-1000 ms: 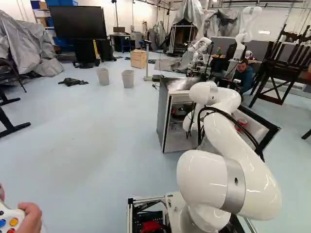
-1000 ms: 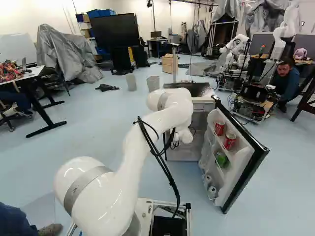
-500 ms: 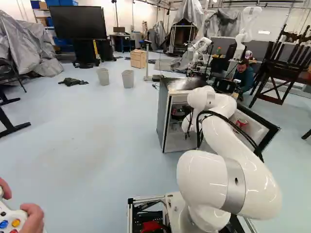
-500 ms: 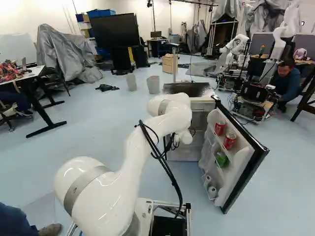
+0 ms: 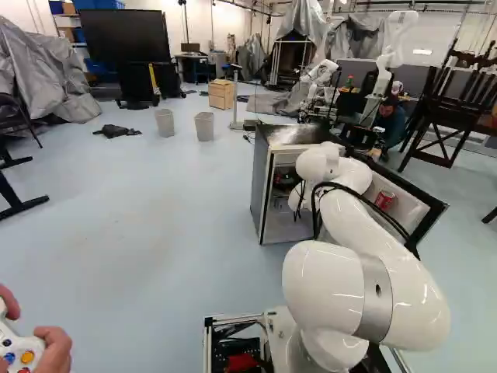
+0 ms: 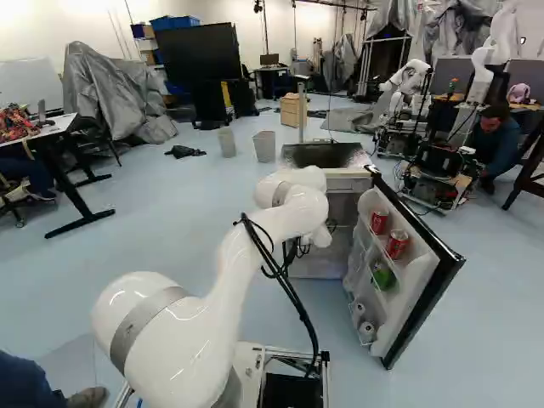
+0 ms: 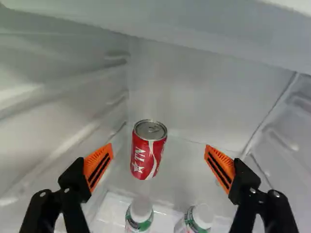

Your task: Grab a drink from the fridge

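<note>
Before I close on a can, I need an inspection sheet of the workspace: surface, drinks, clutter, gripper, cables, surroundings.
Surface: pale fridge floor; spills: nothing seen.
Job's things: red can upright inside, ahead of the gripper; fridge door open, two red cans on its rack.
Clutter: two white-capped bottles nearer the gripper than the inside can.
Gripper: open, nothing held.
Cables: black cables loop loosely off the arm; snagging cannot be told.
Surroundings: two bins beyond; another robot past the door.
</note>
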